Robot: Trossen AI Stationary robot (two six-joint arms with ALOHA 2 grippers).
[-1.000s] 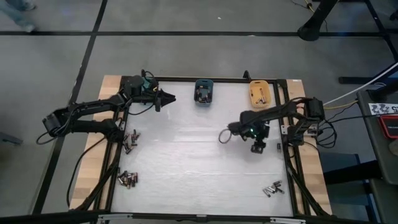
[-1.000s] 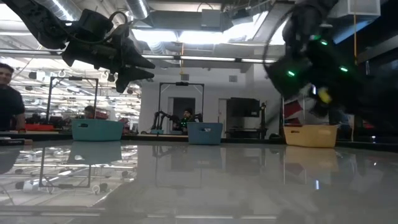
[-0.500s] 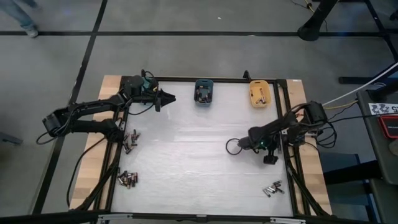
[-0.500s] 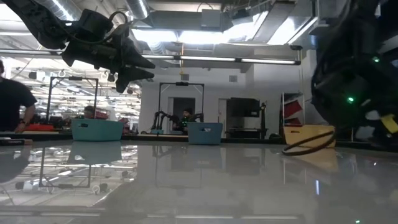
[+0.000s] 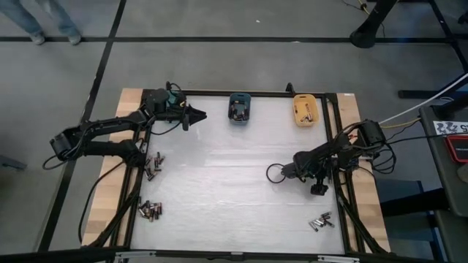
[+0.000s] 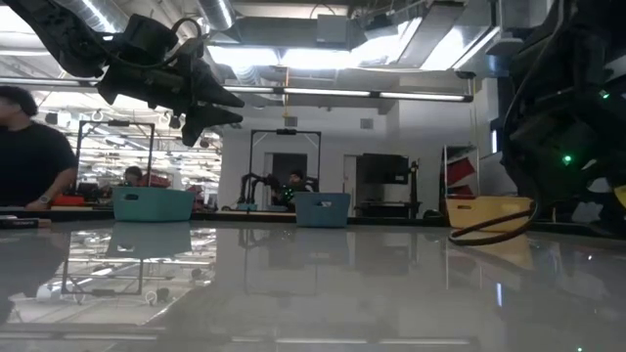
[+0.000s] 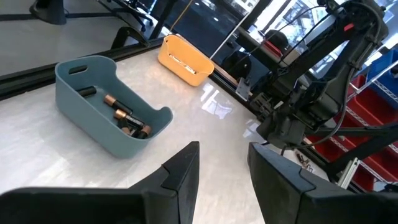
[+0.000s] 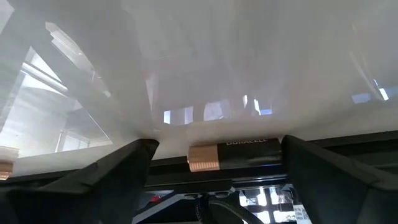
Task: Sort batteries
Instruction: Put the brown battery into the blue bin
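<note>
Right now, nearest the front edge of the white glossy table, small clusters of dark cylindrical batteries w/ silvery ends sit in the corners: one group front-left, another a bit further back on the left, a third front-right.

Mid-table, right side, the right gripper sits low over the surface, fingers spread wide apart. Its wrist view shows a black-and-copper battery lying across between the two dark fingers, the left one clear of its copper end, so it's not clamped. Can't tell if it's resting on the table or on the gripper body.

Further back, left side, the left gripper hangs above the table near the rear edge, pointing toward the bins. Fingers part-way apart, nothing between them.

Along the far edge: a teal rounded plastic bin w/ a few batteries inside, and an orange rounded plastic bin, also w/ some in it. A third teal bin shows far left in the low view.

Beyond the table, a person in a dark shirt stands at the left.
</note>
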